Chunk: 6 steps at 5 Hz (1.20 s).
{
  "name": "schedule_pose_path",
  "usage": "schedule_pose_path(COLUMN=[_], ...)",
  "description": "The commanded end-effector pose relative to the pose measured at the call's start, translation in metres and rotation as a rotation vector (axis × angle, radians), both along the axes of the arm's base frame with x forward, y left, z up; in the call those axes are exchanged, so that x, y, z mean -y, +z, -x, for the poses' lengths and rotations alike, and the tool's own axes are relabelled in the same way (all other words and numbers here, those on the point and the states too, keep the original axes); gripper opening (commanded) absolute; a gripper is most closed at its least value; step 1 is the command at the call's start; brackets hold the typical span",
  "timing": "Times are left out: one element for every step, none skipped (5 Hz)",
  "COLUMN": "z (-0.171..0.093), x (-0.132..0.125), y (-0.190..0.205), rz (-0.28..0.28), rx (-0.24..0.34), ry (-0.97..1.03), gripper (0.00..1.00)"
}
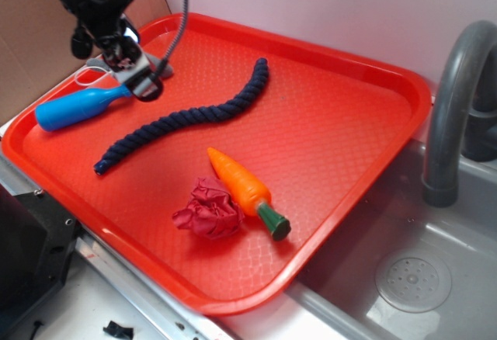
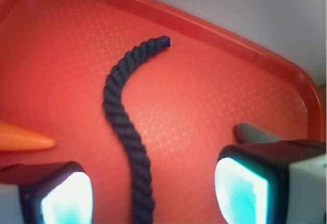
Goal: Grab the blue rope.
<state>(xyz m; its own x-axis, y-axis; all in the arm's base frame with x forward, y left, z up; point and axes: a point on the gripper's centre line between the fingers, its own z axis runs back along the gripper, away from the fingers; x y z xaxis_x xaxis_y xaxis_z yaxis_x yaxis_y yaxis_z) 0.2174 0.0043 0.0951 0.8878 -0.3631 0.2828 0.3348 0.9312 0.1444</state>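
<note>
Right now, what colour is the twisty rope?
Dark navy blue rope, clearest in the exterior view.

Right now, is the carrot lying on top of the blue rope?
No, the carrot lies apart from the blue rope, with bare red tray between them.

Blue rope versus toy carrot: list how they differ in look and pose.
The blue rope is dark navy and twisted-strand; the toy carrot is smooth orange with a green end. The rope is longer and lies in a wavy line; the carrot is shorter, straight and tapered. The rope lies apart from everything; the carrot lies against a crumpled red cloth. Both lie flat on the red tray.
</note>
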Motion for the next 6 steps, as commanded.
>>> schedule_pose_path(z=[-0.022,-0.023,-0.02,-0.021,-0.022,-0.023], x=[0.011,0.022,0.025,0.025,0.024,0.024], y=[-0.048,-0.071,-0.082,-0.08,-0.082,-0.081], rz=[-0.033,-0.015,-0.008,0.026,0.037,0.021], rx=[-0.056,-0.106,-0.134,-0.124,-0.134,-0.154], ry=[-0.126,-0.232,-0.261,-0.258,-0.257,-0.255], gripper=[1.0,1.0,1.0,0.0,0.0,0.0])
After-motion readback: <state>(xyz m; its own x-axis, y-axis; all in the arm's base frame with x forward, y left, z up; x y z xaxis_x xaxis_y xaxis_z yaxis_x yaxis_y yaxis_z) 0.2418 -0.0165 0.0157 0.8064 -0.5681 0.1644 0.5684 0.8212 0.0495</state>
